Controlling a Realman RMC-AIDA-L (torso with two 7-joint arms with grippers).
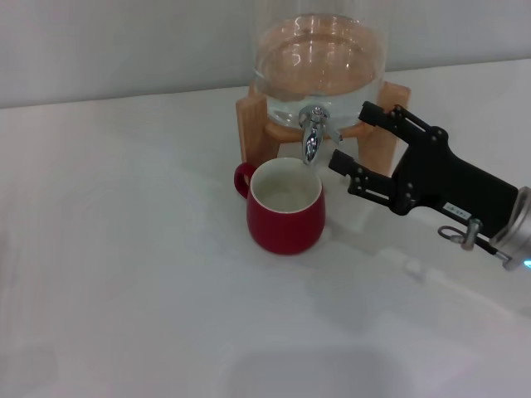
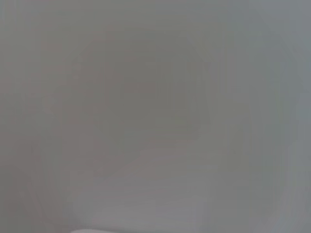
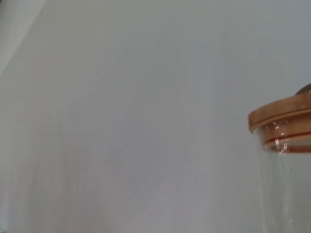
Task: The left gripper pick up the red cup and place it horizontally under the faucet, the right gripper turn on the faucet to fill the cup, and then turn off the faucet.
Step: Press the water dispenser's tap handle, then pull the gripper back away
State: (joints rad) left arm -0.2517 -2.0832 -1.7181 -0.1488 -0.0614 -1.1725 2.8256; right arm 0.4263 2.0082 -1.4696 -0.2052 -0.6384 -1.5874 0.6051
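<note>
The red cup (image 1: 284, 211) stands upright on the white table, its white inside facing up and its small handle pointing left and back. Its rim sits just below the spout of the chrome faucet (image 1: 313, 133), which hangs from the glass dispenser (image 1: 319, 58). My right gripper (image 1: 350, 134) comes in from the right. It is open, with its two black fingers spread just right of the faucet and not touching it. The left gripper is out of view, and the left wrist view shows only a blank grey surface.
The dispenser rests in a wooden stand (image 1: 249, 124) at the back of the table and holds water. In the right wrist view its wooden lid (image 3: 286, 119) shows against a plain wall. White table (image 1: 124, 249) spreads to the left and in front of the cup.
</note>
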